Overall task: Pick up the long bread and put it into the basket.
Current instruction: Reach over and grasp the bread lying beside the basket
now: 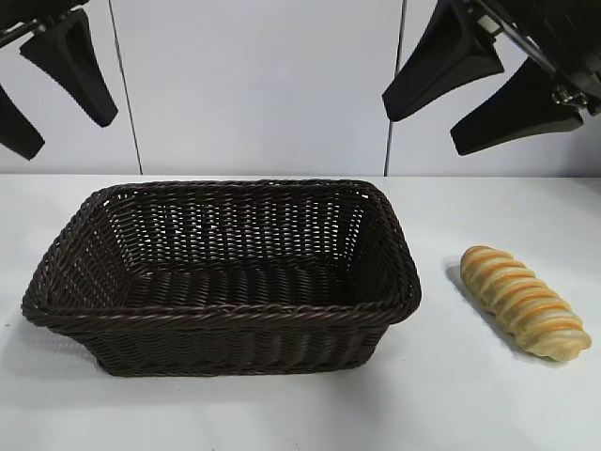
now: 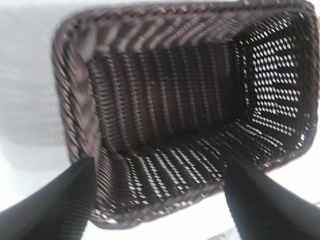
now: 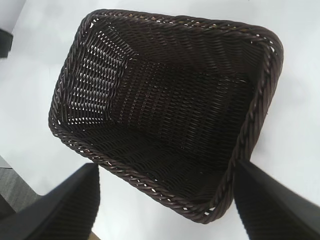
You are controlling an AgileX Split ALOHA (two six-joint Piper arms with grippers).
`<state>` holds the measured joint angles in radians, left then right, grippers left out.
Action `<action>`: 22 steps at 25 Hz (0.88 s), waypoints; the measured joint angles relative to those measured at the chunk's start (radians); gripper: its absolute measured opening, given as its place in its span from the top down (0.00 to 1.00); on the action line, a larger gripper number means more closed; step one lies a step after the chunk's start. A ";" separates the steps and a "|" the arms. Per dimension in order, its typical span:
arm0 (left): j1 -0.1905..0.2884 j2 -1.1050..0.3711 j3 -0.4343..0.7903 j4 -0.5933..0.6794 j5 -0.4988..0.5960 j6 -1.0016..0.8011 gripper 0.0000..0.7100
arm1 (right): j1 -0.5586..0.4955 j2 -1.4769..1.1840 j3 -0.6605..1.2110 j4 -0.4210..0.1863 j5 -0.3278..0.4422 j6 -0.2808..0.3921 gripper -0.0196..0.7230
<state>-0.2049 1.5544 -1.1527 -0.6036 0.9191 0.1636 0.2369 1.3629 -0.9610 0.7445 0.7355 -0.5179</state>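
The long bread [image 1: 524,302] lay on the white worktop [image 1: 282,413], to the right of the basket [image 1: 222,308] in the exterior view and clear of it, with bare worktop between the two. The loaf sat slantwise, one end nearer the basket and the back wall, the other end toward the front right. Its spiral ridges showed in orange-brown and pale cream bands. Nothing touched it.

The basket, dark brown woven wicker with sloping sides and a braided rim, stood upright left of centre on the worktop. Its inside held nothing in any of the three views.

The left tool [image 1: 56,89] hung high at the upper left of the exterior view, above and behind the basket's left end, its two black fingers spread apart and holding nothing. In the left wrist view those fingers [image 2: 55,205] framed the basket [image 2: 75,90] from above, well apart from it, with the open interior seen between them.

The right tool [image 1: 484,94] hung high at the upper right, above the stretch of worktop between the basket and the bread, its black fingers likewise spread wide and empty. In the right wrist view its fingers [image 3: 65,210] stood on either side of the basket's near corner, with the basket [image 3: 250,125] below and well clear of them. Only a sliver of the bread showed in the left wrist view, at the upper right edge past the basket's rim.
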 joint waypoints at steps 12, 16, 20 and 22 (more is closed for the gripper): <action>0.000 0.099 0.020 -0.112 -0.031 0.071 0.26 | 0.000 0.000 0.000 0.000 0.000 0.000 0.25; 0.000 0.112 0.031 -0.146 -0.036 0.108 0.26 | 0.000 0.000 0.000 0.000 0.000 0.000 0.25; 0.000 0.112 0.057 -0.149 -0.036 0.116 0.26 | 0.000 0.000 0.000 0.000 -0.001 0.000 0.25; 0.000 0.112 0.070 -0.149 -0.036 0.117 0.26 | 0.000 0.000 0.000 0.000 -0.001 0.000 0.25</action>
<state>-0.2049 1.6667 -1.0832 -0.7529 0.8831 0.2803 0.2369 1.3629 -0.9610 0.7445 0.7346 -0.5179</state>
